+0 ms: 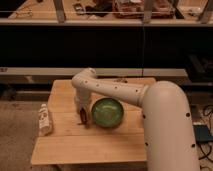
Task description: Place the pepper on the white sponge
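Here, gripper [83, 117] low on wooden table [65, 145], beside green bowl [107, 112], grip seemingly indiscernible.

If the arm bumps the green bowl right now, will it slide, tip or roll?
Probably slide. The green bowl sits upright, wide and low on the bare wooden table, so tipping seems unlikely. It looks thin and light, so even a light nudge may shift it. The gripper hangs just to its left, close to the rim, so contact is a real risk.
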`<state>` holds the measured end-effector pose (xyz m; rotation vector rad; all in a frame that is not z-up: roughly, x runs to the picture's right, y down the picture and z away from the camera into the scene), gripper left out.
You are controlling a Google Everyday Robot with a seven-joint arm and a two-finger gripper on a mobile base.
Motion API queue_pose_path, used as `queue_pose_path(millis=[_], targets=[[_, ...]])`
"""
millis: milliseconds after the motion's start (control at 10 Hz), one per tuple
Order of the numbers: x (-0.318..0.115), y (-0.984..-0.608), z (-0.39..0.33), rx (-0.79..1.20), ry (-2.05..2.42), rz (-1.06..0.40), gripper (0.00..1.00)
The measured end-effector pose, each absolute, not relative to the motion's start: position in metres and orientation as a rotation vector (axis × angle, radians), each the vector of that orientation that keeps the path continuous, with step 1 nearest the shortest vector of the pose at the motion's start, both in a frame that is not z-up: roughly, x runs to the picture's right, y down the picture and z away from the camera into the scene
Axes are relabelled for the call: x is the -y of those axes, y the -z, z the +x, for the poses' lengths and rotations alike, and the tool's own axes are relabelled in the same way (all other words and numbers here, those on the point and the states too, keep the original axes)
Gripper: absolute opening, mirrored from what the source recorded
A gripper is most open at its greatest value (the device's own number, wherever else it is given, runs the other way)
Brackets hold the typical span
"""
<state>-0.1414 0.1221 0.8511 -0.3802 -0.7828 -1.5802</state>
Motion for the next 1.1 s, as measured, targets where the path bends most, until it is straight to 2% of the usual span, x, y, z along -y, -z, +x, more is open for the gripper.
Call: queue_pose_path(millis=[100, 300, 800, 1100], targets=[[-0.122, -0.853, -0.142, 0.783, 1.575, -0.385, 0.68], [-0.122, -0.855, -0.143, 0.779, 1.562, -0.392, 0.79], [-0.122, -0.86, -0.146, 0.759, 1.538, -0.432, 0.8], [-0.108, -0.853, -0.145, 0.717, 1.553, -0.417, 0.8]])
